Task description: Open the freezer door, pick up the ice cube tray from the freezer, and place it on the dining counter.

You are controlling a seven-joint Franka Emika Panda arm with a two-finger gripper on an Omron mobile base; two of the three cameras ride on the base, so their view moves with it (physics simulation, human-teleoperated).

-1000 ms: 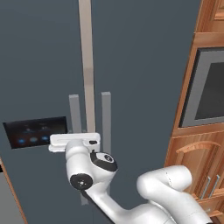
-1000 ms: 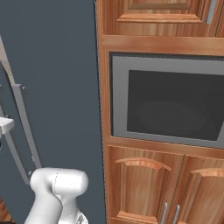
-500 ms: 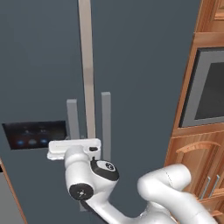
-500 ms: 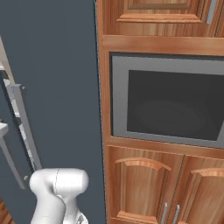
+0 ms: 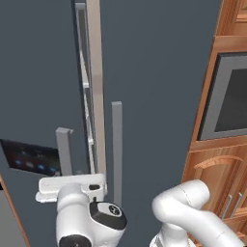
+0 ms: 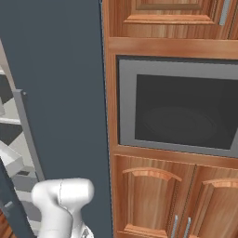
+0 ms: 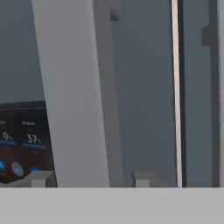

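Note:
The freezer door [image 5: 38,87], slate grey with a black dispenser panel [image 5: 29,160] lit blue, stands ajar. A narrow gap [image 5: 86,111] shows pale shelves of the freezer [image 6: 10,139]. My gripper [image 7: 91,179] is at the door's grey bar handle [image 7: 74,96]. One fingertip [image 7: 40,178] touches the bar's left side, and the other fingertip [image 7: 142,177] stands a little off its right side, so the jaws are open around it. The white hand [image 5: 72,185] sits low against the handle [image 5: 63,147]. The ice cube tray is hidden and the dining counter is out of view.
The plain dark door [image 5: 154,72] with its own grey handle [image 5: 116,144] is shut to the right of the gap. Further right is a wooden cabinet wall with a built-in microwave [image 6: 181,107] and cupboard doors [image 6: 153,200] below.
The freezer door has swung outward to the left, opening a gap that shows the shelves. The hand moved left and down with the handle, and its jaws have spread apart.

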